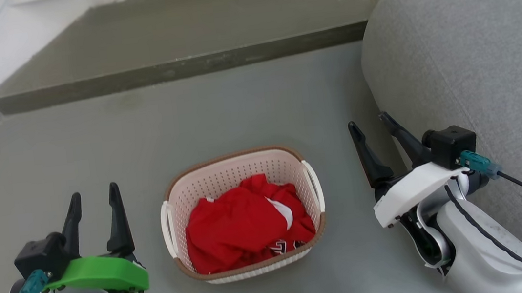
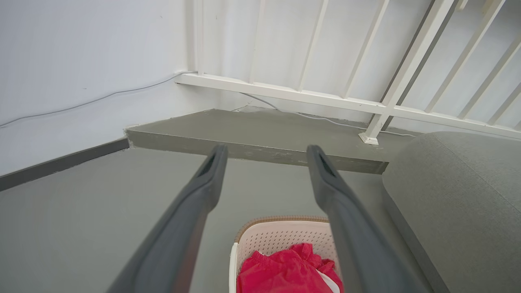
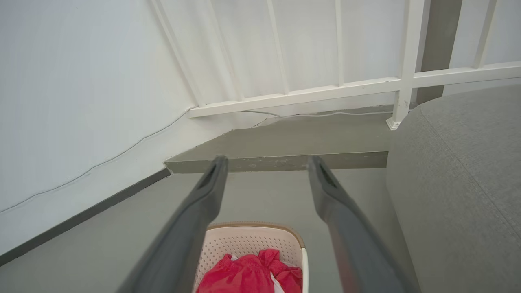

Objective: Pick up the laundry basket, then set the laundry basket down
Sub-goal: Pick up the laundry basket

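- Your laundry basket (image 1: 235,175) sits on the grey floor (image 1: 92,136), between the two arms and in the near part of the scene. A red garment (image 1: 242,222) is heaped inside it.
- The left gripper (image 1: 93,191) hangs to the left of the basket. Its fingers are parted by a moderate gap and nothing is between them.
- The right gripper (image 1: 367,121) hangs to the right, close beside the grey sofa (image 1: 475,43). It is spread about as wide and is just as empty.
- The relation to work from: the white loop handles are on the basket's left and right sides, so the left handle (image 1: 168,228) faces your left arm and the right handle (image 1: 315,184) faces your right arm.
- The basket is turned a little, so its right side lies farther away than its left. The right gripper's tips also reach farther than the left's, which roughly matches that turn.
- Neither gripper touches the basket, and each stands off its own side by a similar gap. I judge neither arm clearly nearer, so this reads as a two-arm pick-up.
- Both wrist views show the basket low between the fingers, so expect to move inward and downward.
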Robot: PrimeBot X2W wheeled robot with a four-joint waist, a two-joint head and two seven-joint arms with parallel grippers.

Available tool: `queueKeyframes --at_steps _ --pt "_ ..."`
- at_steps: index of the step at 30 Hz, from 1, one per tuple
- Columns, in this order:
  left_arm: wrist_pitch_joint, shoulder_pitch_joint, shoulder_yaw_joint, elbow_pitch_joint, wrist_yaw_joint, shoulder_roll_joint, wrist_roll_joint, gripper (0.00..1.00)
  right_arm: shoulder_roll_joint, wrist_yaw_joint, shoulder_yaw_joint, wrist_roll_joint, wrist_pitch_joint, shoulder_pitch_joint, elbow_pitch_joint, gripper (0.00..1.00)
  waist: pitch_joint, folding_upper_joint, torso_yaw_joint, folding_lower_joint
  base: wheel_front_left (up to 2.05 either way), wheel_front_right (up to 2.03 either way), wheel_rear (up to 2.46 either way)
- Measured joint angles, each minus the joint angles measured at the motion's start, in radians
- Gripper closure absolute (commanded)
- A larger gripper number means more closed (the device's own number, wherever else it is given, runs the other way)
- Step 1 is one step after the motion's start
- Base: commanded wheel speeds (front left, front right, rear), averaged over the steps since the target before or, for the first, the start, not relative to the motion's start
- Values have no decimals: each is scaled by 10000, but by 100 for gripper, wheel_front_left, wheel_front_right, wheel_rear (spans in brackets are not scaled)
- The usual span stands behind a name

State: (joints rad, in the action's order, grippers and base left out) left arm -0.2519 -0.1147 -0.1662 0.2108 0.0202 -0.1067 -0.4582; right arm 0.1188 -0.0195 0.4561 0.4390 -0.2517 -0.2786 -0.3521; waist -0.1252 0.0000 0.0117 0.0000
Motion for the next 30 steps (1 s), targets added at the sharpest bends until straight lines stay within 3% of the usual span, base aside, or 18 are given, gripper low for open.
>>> queueKeyframes --at_steps 30 --pt "2 -1939 144 454 -681 -314 -94 0 -290 -178 -280 -372 0 -1753 -399 0 -3488 0 253 0 0 0 0"
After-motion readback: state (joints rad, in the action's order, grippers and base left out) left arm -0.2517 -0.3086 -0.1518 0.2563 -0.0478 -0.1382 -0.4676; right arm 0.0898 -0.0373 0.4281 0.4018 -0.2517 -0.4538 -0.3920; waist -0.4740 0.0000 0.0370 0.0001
